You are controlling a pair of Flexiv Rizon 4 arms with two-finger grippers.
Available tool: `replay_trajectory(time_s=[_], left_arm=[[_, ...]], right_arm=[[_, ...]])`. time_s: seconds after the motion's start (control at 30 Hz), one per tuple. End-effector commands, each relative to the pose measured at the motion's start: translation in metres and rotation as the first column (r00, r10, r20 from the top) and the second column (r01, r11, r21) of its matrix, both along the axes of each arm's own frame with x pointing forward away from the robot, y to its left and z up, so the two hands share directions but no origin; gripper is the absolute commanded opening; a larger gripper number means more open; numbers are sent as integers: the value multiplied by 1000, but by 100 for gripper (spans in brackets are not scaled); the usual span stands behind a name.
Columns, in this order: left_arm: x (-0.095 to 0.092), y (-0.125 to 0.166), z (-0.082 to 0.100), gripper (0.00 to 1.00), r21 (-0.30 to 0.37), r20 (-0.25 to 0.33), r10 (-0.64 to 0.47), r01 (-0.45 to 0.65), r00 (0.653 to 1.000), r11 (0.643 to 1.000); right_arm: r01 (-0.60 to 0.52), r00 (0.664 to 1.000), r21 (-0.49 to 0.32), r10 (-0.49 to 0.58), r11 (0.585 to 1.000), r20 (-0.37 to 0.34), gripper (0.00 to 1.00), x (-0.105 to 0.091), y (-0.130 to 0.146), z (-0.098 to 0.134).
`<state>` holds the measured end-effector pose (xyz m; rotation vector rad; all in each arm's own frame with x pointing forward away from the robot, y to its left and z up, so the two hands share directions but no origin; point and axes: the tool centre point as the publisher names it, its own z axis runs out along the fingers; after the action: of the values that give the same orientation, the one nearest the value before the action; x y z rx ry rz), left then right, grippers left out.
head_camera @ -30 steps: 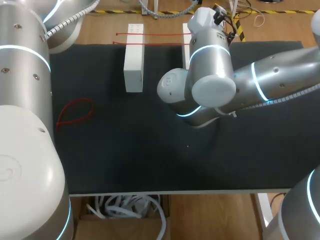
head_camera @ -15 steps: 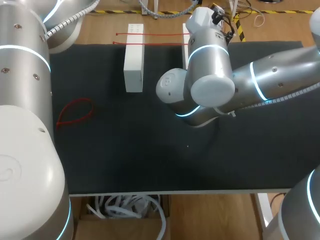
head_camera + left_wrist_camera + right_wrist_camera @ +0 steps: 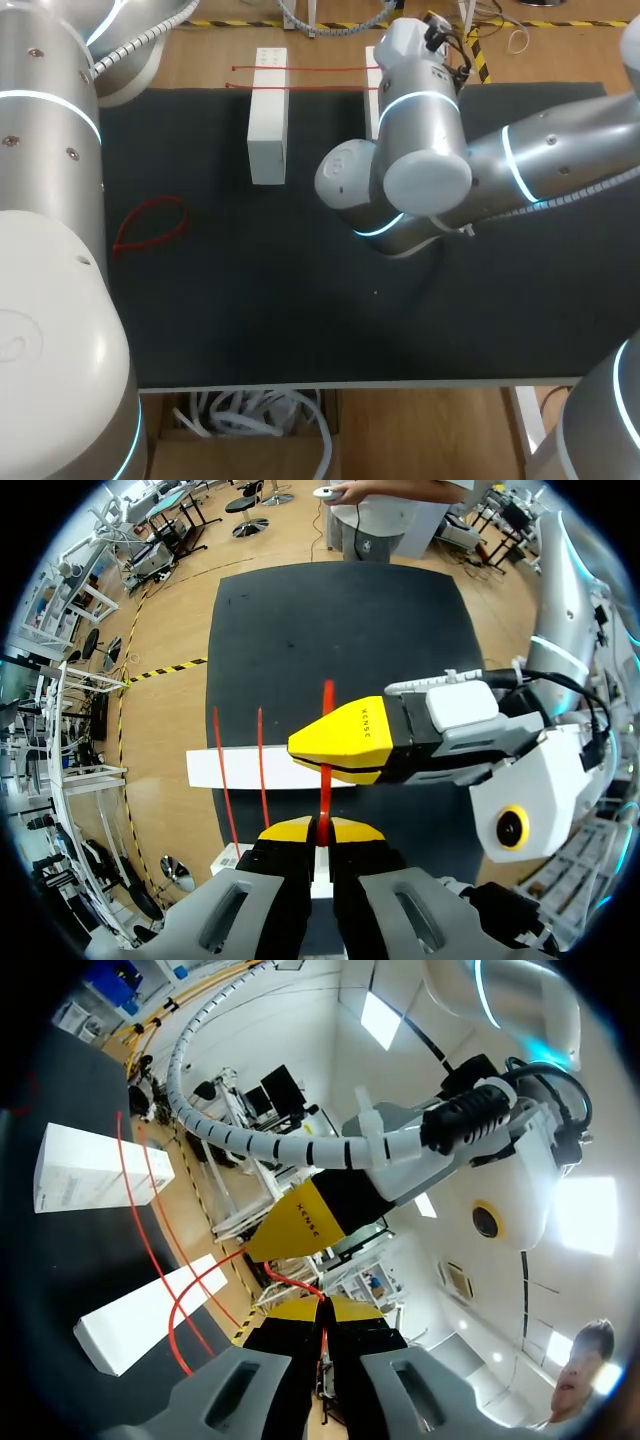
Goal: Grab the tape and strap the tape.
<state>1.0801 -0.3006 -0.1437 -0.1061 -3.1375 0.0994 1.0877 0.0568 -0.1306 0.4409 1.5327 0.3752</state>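
A black mat [image 3: 250, 320] is covering most of the head view. My left arm [image 3: 50, 200] is filling the left edge of the frame, and my right arm [image 3: 430, 170] is coming in from the right and bulking across the upper middle.

Two white blocks are standing at the top of the frame. One white block [image 3: 267, 120] is in plain sight, and the other block [image 3: 371, 90] is mostly hiding behind my right arm. Thin red tape [image 3: 320, 69] is stretching in strands from block to block. A loose red loop [image 3: 150, 225] is lying apart on the mat at the left middle.

In my left wrist view, my left gripper [image 3: 318, 830] is pinching a strand of the tape between closed yellow tips. In my right wrist view, my right gripper [image 3: 320, 1308] is clamping the tape the same way, and a curl is trailing from its tips towards the blocks. The two grippers are sitting close together, tip near tip, above the blocks.

I am judging the grab as done and the strapping as under way. The next move is likely calling for both arms to work together, drawing the strand taut without letting it slip.
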Motion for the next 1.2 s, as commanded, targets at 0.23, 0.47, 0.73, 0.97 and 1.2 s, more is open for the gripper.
replay_trajectory(time_s=[0.23, 0.47, 0.73, 0.97, 1.2], left_arm=[[0, -1, 0, 0, 3, -2, 0, 0, 1000, 1000], [0, -1, 0, 0, 3, -2, 0, 0, 1000, 1000], [0, -1, 0, 0, 3, -2, 0, 0, 1000, 1000], [0, -1, 0, 0, 3, -2, 0, 0, 1000, 1000], [0, -1, 0, 0, 3, -2, 0, 0, 1000, 1000]], right_arm=[[-21, 1000, -13, 21, 1000, -20, 0, 1, -11, 2], [-31, 999, -18, 30, 999, -24, 0, 2, -17, 1], [-43, 999, -31, 42, 999, -33, 0, 4, -22, -2], [-57, 998, -58, 55, 997, -42, 0, 4, -25, -5], [-91, 995, -72, 87, 993, -48, 0, 2, -20, -8]])
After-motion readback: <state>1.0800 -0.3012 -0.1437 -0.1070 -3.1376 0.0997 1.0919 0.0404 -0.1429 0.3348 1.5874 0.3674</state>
